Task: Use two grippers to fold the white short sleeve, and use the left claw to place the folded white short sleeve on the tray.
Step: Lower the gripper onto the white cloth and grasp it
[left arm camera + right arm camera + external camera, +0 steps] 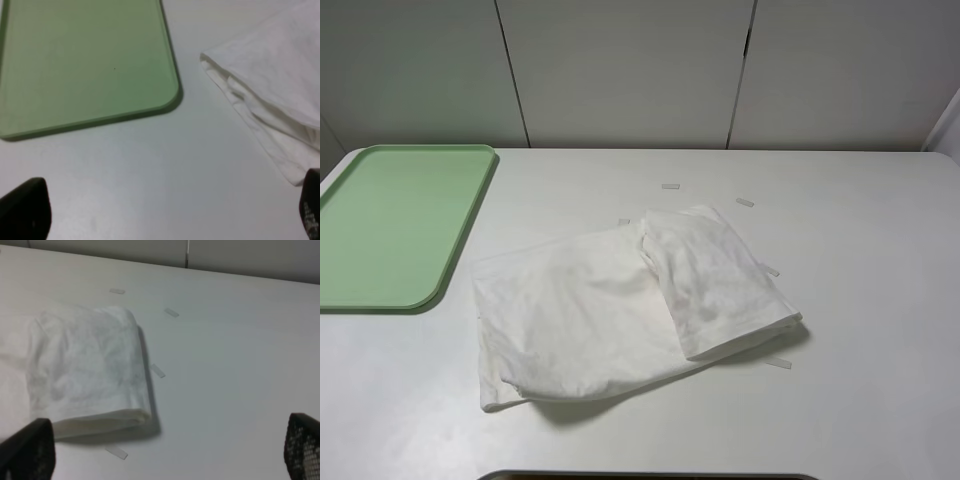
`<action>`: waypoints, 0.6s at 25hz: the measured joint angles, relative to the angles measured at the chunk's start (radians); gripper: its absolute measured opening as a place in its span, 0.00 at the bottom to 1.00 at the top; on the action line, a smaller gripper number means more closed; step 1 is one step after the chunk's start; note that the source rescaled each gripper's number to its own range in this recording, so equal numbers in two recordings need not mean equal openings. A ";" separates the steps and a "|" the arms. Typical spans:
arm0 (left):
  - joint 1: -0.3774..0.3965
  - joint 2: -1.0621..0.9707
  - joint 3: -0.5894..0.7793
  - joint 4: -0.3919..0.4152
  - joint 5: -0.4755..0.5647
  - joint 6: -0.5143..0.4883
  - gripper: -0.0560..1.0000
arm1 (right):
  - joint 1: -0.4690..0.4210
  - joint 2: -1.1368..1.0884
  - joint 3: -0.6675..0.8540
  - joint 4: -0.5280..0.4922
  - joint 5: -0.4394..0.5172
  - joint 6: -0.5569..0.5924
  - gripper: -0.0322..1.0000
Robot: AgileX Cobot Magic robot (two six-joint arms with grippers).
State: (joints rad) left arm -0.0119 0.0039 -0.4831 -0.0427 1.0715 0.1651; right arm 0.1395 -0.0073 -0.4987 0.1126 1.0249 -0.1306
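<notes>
1. The left gripper [167,210] has its two black fingertips [22,210] spread wide. Only bare surface [150,165] shows between them, and they grasp nothing.
2. The right gripper [165,450] is likewise released. Its dark fingertips [302,447] stand far apart over the bare surface and hold nothing.
3. Neither arm shows in the high view.
4. The white short sleeve [620,300] lies about mid-surface, somewhat toward the near edge. It is partly folded, with its right portion doubled over onto the middle and its left portion lying flat in loose layers.
5. In the left wrist view a layered corner of the shirt shows close beside one fingertip. Whether they touch cannot be told.
6. The tray [390,220], pale green with a low rim, sits at the far-left corner of the surface. It carries nothing.
7. A strip of bare surface separates the tray's rounded near corner from the shirt, so they do not touch.
8. Small whitish tape strips [670,186] lie on the surface around the shirt's right and far sides. One sits just beside its near-right fold.
</notes>
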 joint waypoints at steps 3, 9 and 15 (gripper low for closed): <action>0.000 0.000 0.000 0.000 0.000 0.000 1.00 | 0.000 0.000 0.000 0.000 0.000 0.000 1.00; 0.000 0.000 0.000 0.000 0.000 0.000 1.00 | 0.000 0.000 0.000 0.000 0.000 0.000 1.00; 0.000 0.000 0.000 -0.004 0.000 0.000 1.00 | 0.000 0.000 0.000 0.000 0.000 0.000 1.00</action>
State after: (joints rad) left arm -0.0119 0.0039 -0.4831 -0.0468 1.0715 0.1651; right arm 0.1395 -0.0073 -0.4987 0.1126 1.0249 -0.1306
